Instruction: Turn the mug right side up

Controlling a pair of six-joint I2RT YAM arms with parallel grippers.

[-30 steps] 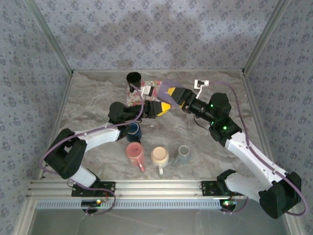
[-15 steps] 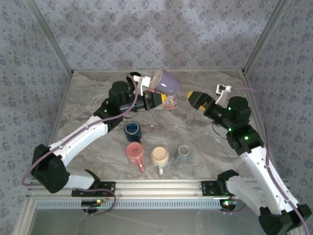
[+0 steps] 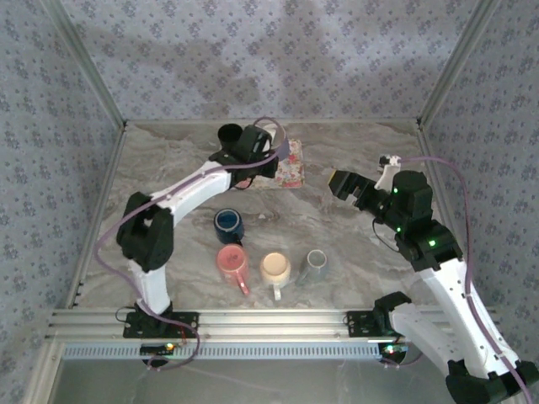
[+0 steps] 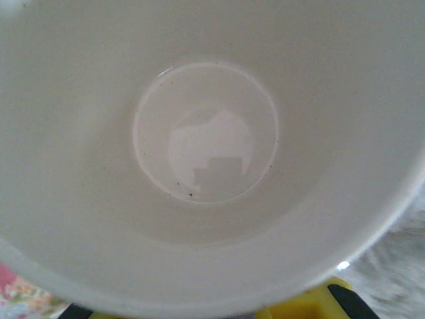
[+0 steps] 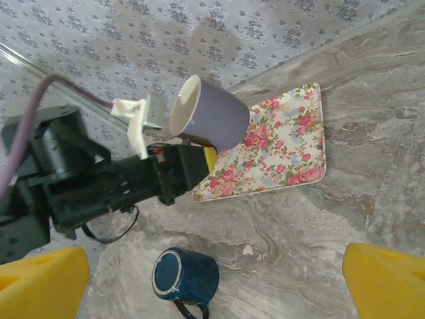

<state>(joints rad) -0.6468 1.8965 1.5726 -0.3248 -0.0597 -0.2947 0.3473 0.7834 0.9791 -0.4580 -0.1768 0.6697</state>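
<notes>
One handover done: grips the purple mug (image 5: 212, 113) in the tightly closed left claw (image 5: 199, 151), tilted above the floral mat's (image 5: 279, 139) right half; has pulled the right claw (image 3: 344, 183) back, gaping and empty, right of the mat. Leaves uprighting and setting down, seemingly.

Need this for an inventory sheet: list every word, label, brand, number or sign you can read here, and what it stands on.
None: no word, label, brand, number or sign can be read in these views.
The purple mug is plain outside, blank white inside.
The floral mat carries flowers only, no lettering.
The blue mug, pink mug, cream mug and grey mug show no print.
The wallpaper bears a repeated motif, not text.
</notes>
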